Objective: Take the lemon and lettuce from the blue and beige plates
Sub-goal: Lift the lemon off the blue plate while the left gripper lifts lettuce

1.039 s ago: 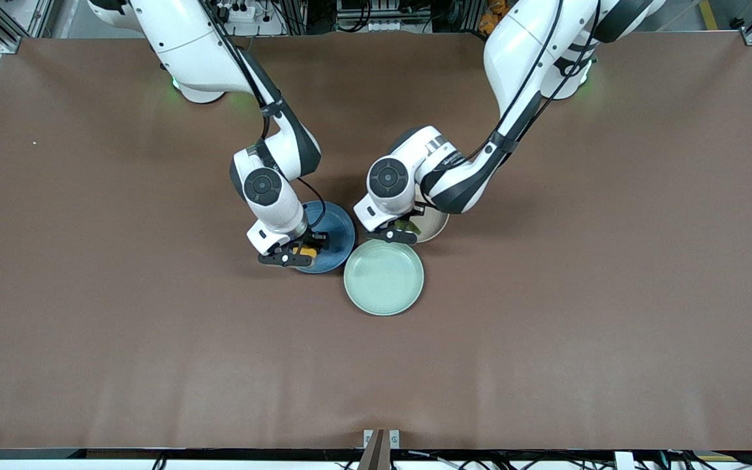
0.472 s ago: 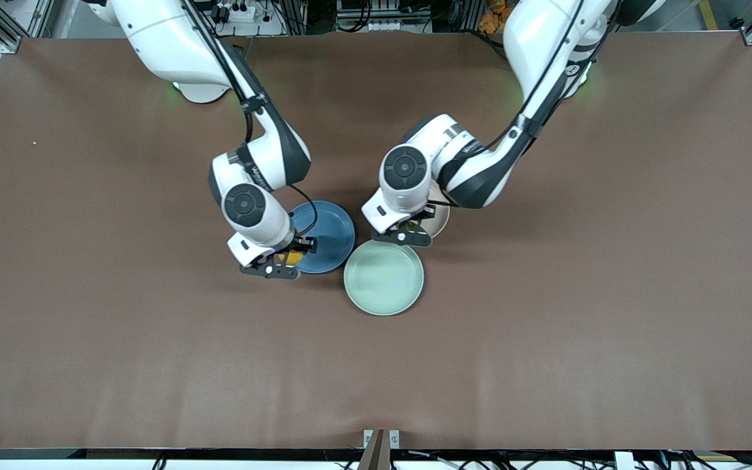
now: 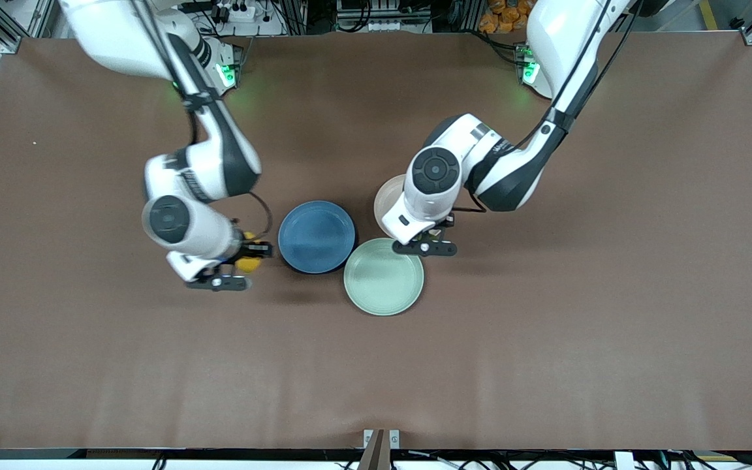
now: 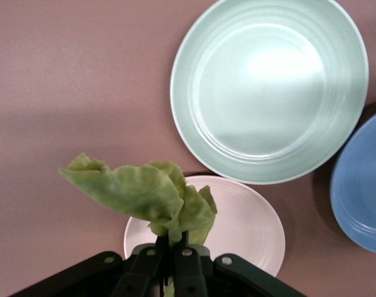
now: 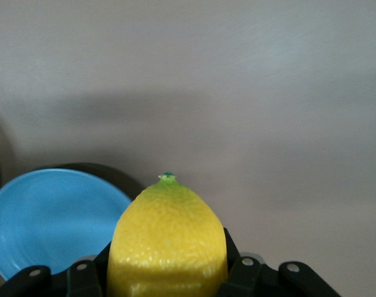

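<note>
Tools both raised: right tool pinches lemon, left tool pinches lettuce.

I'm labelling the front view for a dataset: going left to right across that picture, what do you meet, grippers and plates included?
Right gripper holding the yellow lemon → round blue plate → round pale green plate → left gripper holding the green lettuce leaf. The round beige plate overlaps in order, so it is left out.

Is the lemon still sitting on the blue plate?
No, the right gripper holds the lemon above bare table beside the blue plate, which shows nothing on it.
</note>
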